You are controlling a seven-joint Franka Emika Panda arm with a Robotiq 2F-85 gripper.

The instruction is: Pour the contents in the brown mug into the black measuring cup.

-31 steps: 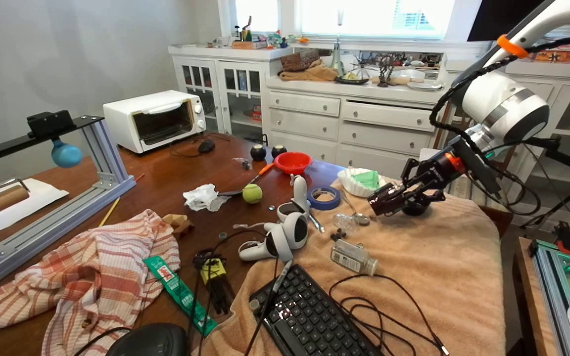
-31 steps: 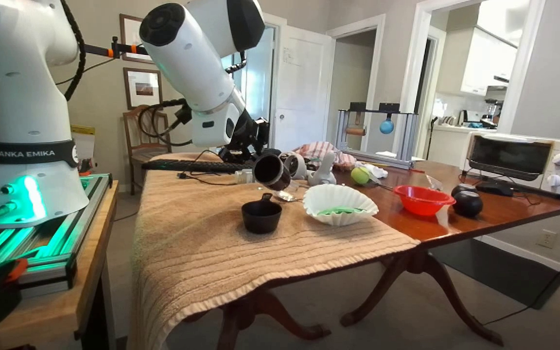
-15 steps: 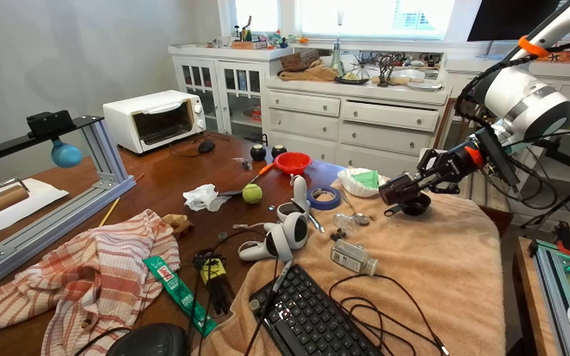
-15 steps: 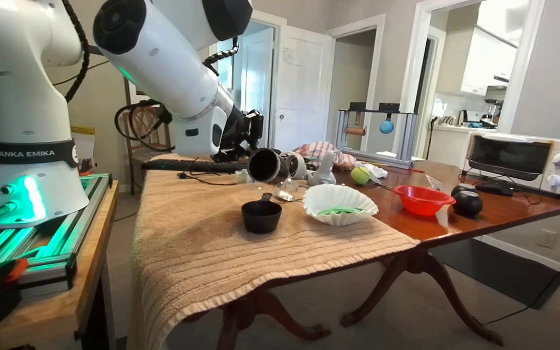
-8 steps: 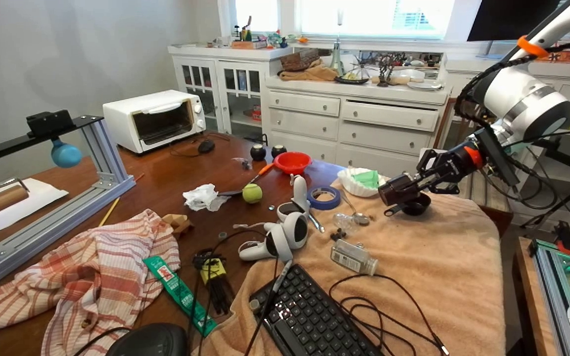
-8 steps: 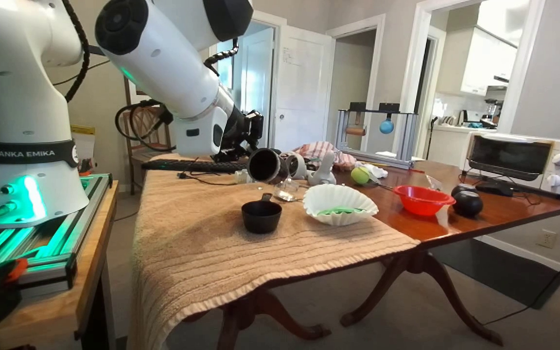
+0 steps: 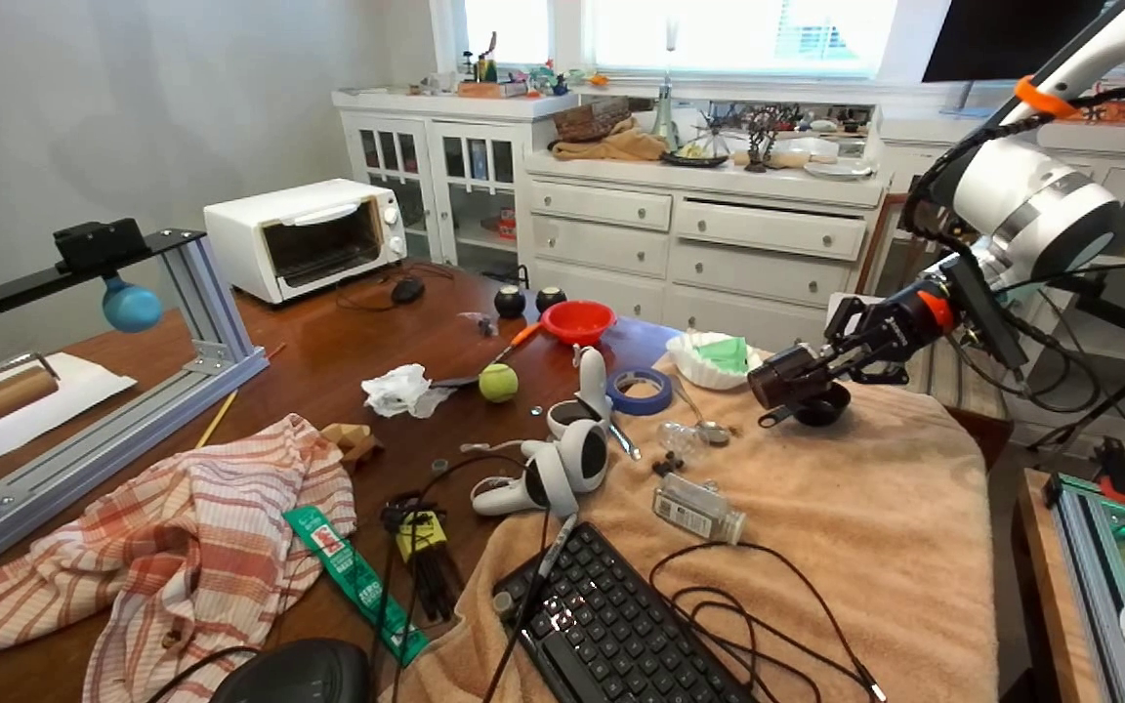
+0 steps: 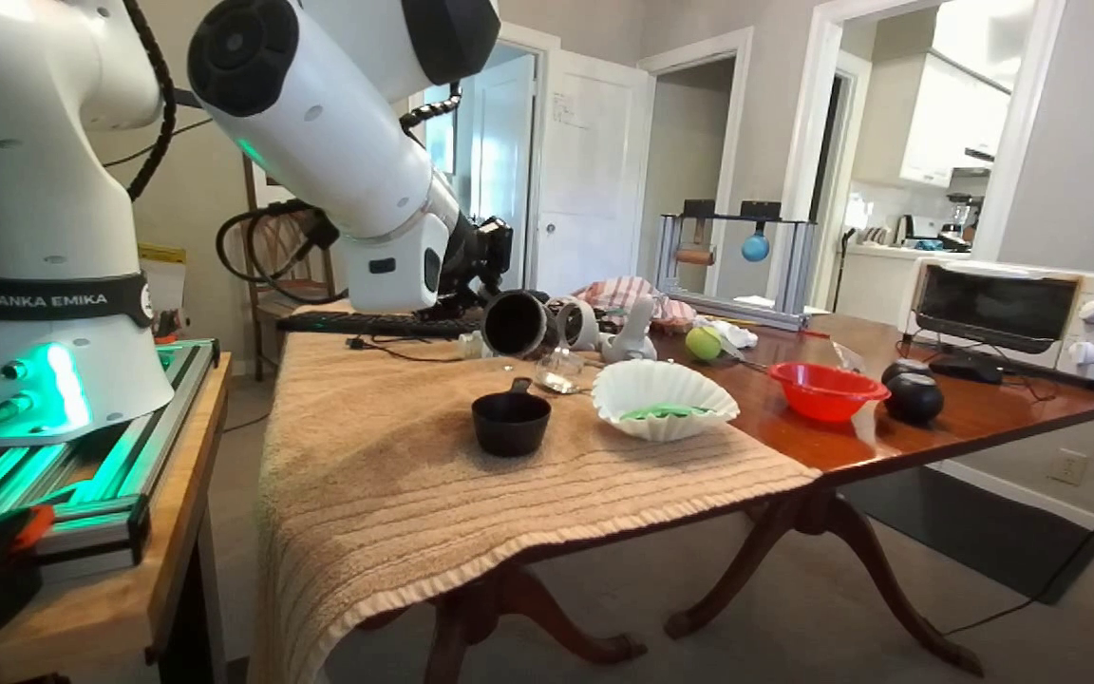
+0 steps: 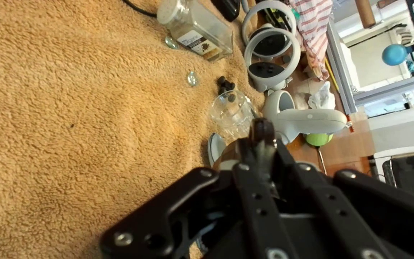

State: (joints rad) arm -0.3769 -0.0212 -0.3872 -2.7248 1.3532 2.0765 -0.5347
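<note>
The brown mug [image 8: 517,325] hangs on its side above the towel, its dark mouth facing the camera in an exterior view. My gripper [image 7: 828,359] is shut on it, apparently by the handle [image 9: 262,129], which shows between the fingertips in the wrist view. Below the mug's mouth and a little nearer that camera, the black measuring cup [image 8: 511,426] stands upright on the towel, apart from the mug. Elsewhere the mug partly overlaps the measuring cup [image 7: 821,405]. What is inside either vessel is too dark to tell.
Beside the measuring cup stands a white fluted bowl [image 8: 666,401] with something green in it. Close under the mug lie a clear glass [image 9: 231,113] and a spoon [image 7: 715,434]. White controllers [image 7: 567,459], a bottle [image 7: 697,508], a keyboard [image 7: 611,615] and loose cables spread farther off.
Over two seconds my gripper has raised the mug slightly, shifted it sideways and turned its mouth more squarely toward one camera. During the last second it has barely shifted. The measuring cup has stayed put.
</note>
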